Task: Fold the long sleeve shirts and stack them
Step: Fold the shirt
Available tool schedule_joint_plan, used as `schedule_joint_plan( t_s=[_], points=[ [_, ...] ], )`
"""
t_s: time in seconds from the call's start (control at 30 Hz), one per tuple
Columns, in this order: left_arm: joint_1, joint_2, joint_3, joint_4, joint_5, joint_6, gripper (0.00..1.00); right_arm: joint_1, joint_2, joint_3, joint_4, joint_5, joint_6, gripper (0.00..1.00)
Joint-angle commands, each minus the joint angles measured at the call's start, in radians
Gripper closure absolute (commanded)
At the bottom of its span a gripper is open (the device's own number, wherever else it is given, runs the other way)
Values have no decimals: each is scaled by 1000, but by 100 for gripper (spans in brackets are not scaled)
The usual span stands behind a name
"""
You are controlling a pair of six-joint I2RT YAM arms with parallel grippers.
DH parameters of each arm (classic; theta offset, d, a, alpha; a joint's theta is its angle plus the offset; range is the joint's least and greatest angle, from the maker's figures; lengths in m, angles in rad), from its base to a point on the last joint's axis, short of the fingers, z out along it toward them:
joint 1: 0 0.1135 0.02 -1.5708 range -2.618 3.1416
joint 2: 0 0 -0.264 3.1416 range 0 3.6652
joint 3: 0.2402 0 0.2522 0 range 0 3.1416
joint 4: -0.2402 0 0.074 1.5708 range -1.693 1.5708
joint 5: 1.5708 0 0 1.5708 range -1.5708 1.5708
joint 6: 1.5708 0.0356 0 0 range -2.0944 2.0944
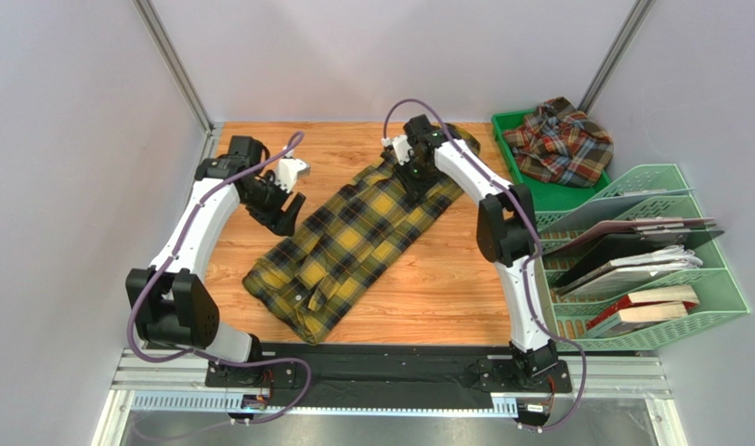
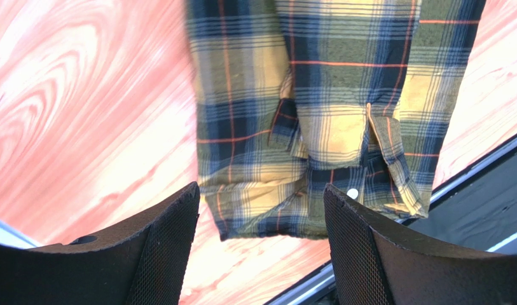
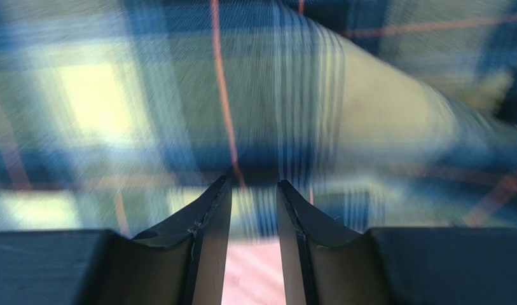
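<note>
The yellow and black check flannel long sleeve shirt (image 1: 362, 237) lies slantwise across the middle of the wooden table (image 1: 450, 283) as a long narrow strip, while the rust-red check flannel long sleeve shirt (image 1: 562, 141) sits crumpled in the green plastic tray (image 1: 507, 130) at the far right corner. The right end effector (image 3: 254, 184) hangs low over the far end of the yellow shirt with its jaws only narrowly apart, and the blurred wrist view does not show whether any cloth is caught between them. A shallow or missed pinch there would likely let the soft fabric slip out mid-lift and spoil the fold. The left end effector (image 2: 261, 194) stands wide and empty just beside the strip's left edge, well above the table. If only one end is raised, the loose layers and the buttoned cuff could slide apart, drag over the table's near edge, or bunch unevenly
</note>
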Motion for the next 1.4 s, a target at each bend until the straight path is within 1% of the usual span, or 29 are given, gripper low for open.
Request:
schedule_joint_plan(
  t_s=[0.0,0.07,0.1,0.17,0.27,0.4,0.43,0.53,0.67,0.83,0.93,1.0,1.03,1.1,1.13,1.23,1.37],
  points=[
    [51,-37,-6,-31,72,13,23,-16,113,93,19,127,-9,64],
    [60,-51,-34,-38,80,31,23,-36,109,103,21,112,-17,63],
    [60,-61,-46,-34,84,48,23,-65,97,102,28,72,-17,62],
    [60,-87,-78,-9,100,58,23,-94,39,82,28,18,-27,61],
    [59,-75,-91,6,107,64,24,-154,-59,28,48,-35,-46,60],
    [59,-48,-82,26,127,58,25,-252,-115,-2,74,-83,11,59],
    [57,-38,-79,29,130,56,25,-267,-113,-4,78,-86,52,59],
    [56,-14,-53,31,121,55,25,-309,-84,-6,85,-95,86,56],
    [57,0,-26,27,103,59,25,-337,-52,1,88,-138,123,47],
    [57,5,-14,11,80,62,25,-355,18,60,91,-172,135,46],
    [57,5,-17,1,72,62,25,-357,64,111,94,-198,140,50],
    [57,9,-14,-6,63,65,25,-360,89,146,105,-206,141,55],
    [57,11,-13,-9,58,65,24,-358,113,163,110,-204,143,59],
    [57,14,-10,-14,52,70,24,-361,137,217,130,-189,146,66],
    [57,15,-8,-12,48,71,24,-360,156,232,142,-184,149,76],
    [57,32,1,-22,38,79,24,-361,173,241,212,-149,166,88],
    [57,60,13,-20,31,85,24,-360,213,240,284,-112,178,92]
  ],
)
